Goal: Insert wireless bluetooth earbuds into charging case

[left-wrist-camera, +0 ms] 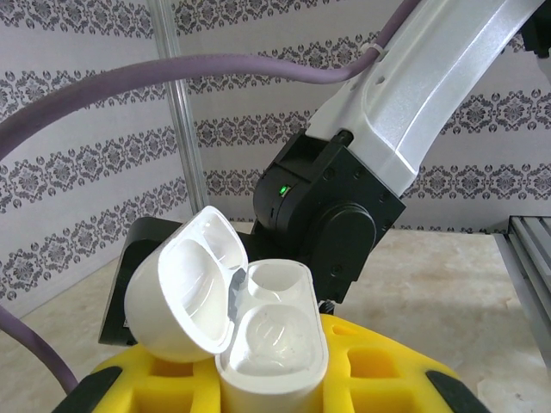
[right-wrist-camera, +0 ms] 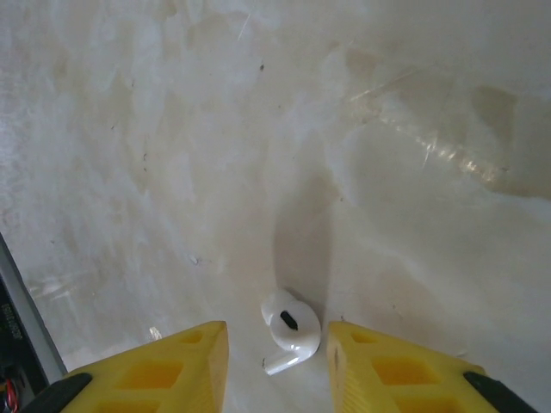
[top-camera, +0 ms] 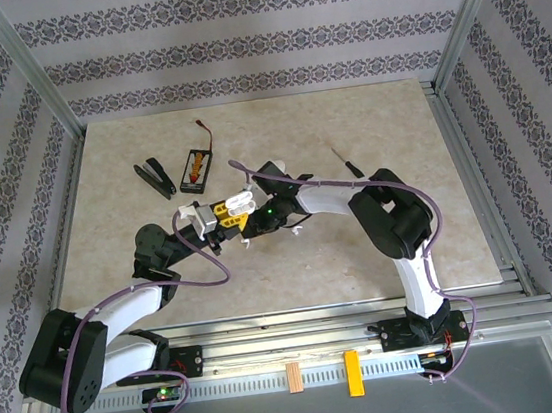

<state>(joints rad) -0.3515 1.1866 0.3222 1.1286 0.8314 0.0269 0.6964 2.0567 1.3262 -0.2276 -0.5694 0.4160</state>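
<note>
White glossy plastic forms the earbud (right-wrist-camera: 290, 331): a rounded head with a dark oval opening and a short stem. It lies flat on the tabletop (right-wrist-camera: 172, 129), a pale stone-look slab that is mottled and faintly shiny. The earbud sits between the yellow fingers (right-wrist-camera: 185, 361) of the right gripper (right-wrist-camera: 277, 340). These fingers stand spread, one on each side, the right one close beside the earbud and the left one further off. They are blocky moulded plastic with square recesses.

The left gripper (left-wrist-camera: 271, 383) has the same yellow recessed fingers and is pressed onto the case (left-wrist-camera: 275, 353). The case is a smooth white pebble-shaped shell, held upright above the tabletop near its middle. Its domed lid (left-wrist-camera: 185, 297) is swung open to the left, hollow side showing. Two rounded wells sit in the case's top; whether anything lies in them I cannot tell.

On the far left of the tabletop lie a black two-legged tool (top-camera: 156, 178) and a black box (top-camera: 195, 169) with a red wire. A slim screwdriver (top-camera: 345, 163) lies far right.
</note>
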